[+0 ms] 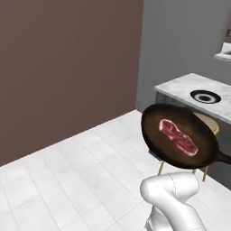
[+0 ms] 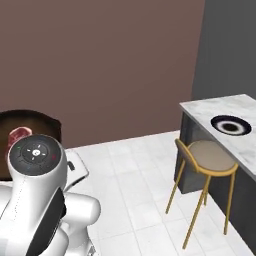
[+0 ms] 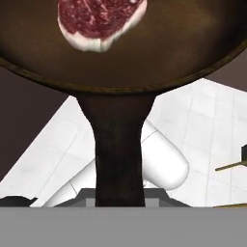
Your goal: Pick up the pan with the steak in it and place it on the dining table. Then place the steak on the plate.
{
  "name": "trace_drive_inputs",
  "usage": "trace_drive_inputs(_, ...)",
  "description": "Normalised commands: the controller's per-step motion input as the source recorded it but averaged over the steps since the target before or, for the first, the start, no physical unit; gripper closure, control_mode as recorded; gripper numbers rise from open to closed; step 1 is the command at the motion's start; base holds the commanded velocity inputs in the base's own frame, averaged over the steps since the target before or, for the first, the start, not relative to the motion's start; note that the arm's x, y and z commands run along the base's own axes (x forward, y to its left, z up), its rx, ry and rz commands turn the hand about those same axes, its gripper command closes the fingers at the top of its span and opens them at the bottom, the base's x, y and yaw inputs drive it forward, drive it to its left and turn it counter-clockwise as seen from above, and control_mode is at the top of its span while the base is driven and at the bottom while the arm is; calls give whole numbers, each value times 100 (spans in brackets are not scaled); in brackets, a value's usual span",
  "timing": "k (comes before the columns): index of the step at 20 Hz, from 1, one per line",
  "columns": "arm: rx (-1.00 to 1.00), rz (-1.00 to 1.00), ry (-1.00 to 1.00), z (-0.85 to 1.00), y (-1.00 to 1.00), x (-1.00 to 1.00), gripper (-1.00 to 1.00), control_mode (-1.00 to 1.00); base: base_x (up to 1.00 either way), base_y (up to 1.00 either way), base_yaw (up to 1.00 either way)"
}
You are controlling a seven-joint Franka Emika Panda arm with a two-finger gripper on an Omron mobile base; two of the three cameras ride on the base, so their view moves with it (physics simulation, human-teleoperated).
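Nearest the hand camera, the pan's handle [image 3: 118,159] runs straight down to the bottom edge where the gripper sits, its jaws drawn in narrow on that handle; the fingertips themselves show on either side of it. Beyond the handle the pan [image 3: 144,53] spreads wide, and the steak [image 3: 99,21] lies flat on its floor near the middle, in line with the handle. In the left base view the pan [image 1: 180,137] is carried in the air above the white arm, tilted so its inside faces the camera, with the steak [image 1: 178,136] near its middle and the handle leading off to the right edge. Under and behind it stands a stool [image 2: 207,160] with a round tan seat and thin gold legs, on the white tiled floor [image 1: 76,180]. Farther right is the dining table [image 1: 180,88], its marble top bearing the plate [image 1: 205,96] near its front edge, well apart from the pan.
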Motion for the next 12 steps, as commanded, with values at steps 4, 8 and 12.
trace_drive_inputs(4,0,0,0,0,0,0,100,100,25,12,-47)
trace_drive_inputs(8,0,0,0,0,0,0,100,100,4,2,-50)
trace_drive_inputs(12,0,0,0,0,0,0,100,100,0,0,-50)
